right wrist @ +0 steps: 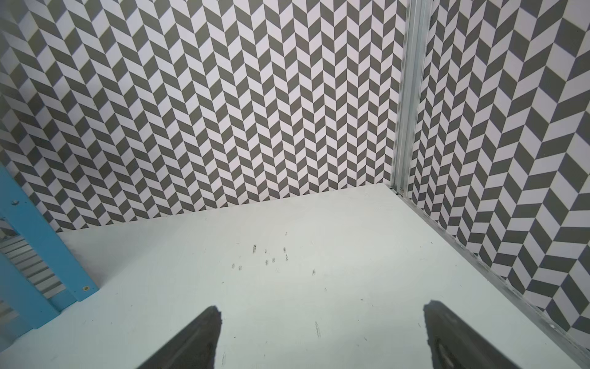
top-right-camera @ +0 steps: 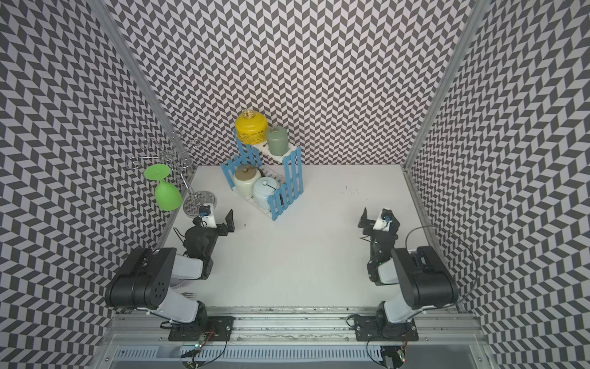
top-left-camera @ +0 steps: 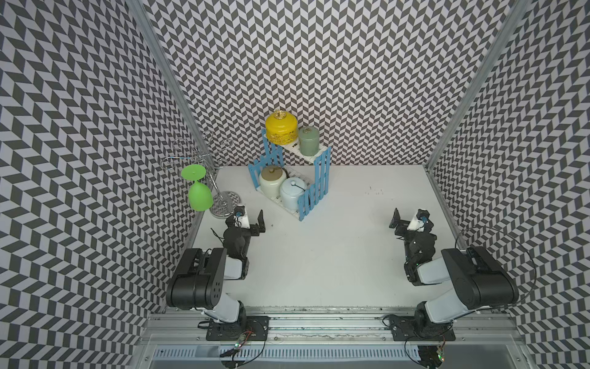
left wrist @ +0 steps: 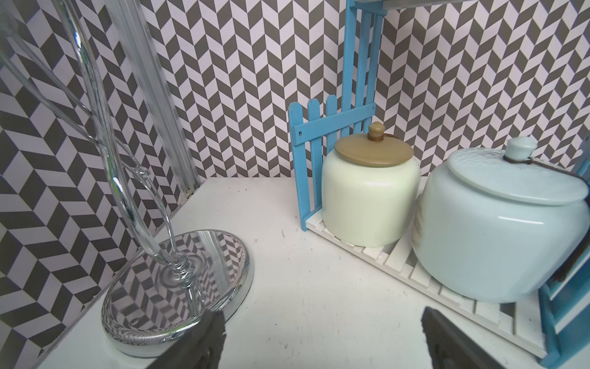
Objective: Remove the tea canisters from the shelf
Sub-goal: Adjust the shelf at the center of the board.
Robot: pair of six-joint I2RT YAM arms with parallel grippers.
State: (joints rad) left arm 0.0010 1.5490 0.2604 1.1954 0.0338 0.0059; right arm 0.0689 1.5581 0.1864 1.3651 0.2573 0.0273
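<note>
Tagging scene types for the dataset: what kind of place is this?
Probably a lab robot cell, not a home: chevron-printed walls enclose a white table, two arms bolt to an aluminium rail, and the shelf of tea canisters looks staged.

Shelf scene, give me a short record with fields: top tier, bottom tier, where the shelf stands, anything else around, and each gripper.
top tier: yellow canister and sage-green canister, side by side, upright
bottom tier: cream canister with tan lid, pale blue canister, upright
shelf: on the table, near the back wall
other: green goblet hanging upside down on chrome wire stand
left gripper: open, empty, facing bottom tier
right gripper: open, empty, above table
</note>
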